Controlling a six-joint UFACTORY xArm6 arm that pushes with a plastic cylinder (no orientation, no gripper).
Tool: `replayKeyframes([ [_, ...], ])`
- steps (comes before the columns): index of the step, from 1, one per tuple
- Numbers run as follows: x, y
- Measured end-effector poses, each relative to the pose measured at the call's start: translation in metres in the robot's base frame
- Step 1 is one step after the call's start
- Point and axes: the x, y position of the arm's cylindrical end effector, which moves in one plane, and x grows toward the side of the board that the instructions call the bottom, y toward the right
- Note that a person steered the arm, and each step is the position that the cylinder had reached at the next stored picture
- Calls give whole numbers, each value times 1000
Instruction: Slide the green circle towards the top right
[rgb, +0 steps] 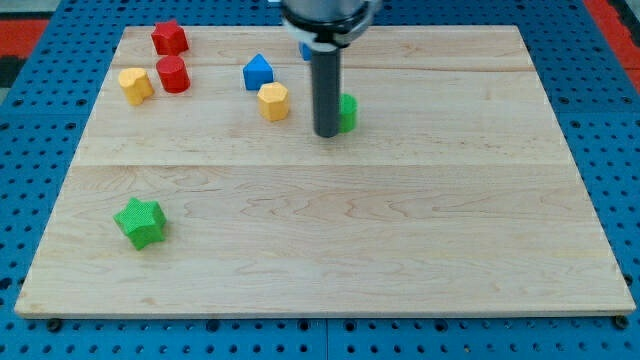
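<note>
The green circle (348, 112) sits in the upper middle of the wooden board, partly hidden behind my dark rod. My tip (327, 133) rests on the board right against the circle's left side, slightly towards the view's bottom. Only the circle's right part shows.
A yellow hexagon (273, 101) and a blue triangular block (258, 72) lie left of my tip. A red star (169, 38), a red cylinder (173, 74) and a yellow block (135, 85) sit at the top left. A green star (139, 222) lies at the lower left. A blue block (305, 50) peeks out behind the arm.
</note>
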Motion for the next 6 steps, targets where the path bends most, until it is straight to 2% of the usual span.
replayKeyframes([
  [1,-14,43],
  [2,-36,58],
  [3,-36,47],
  [4,-57,5],
  [5,-79,7],
  [6,-69,14],
])
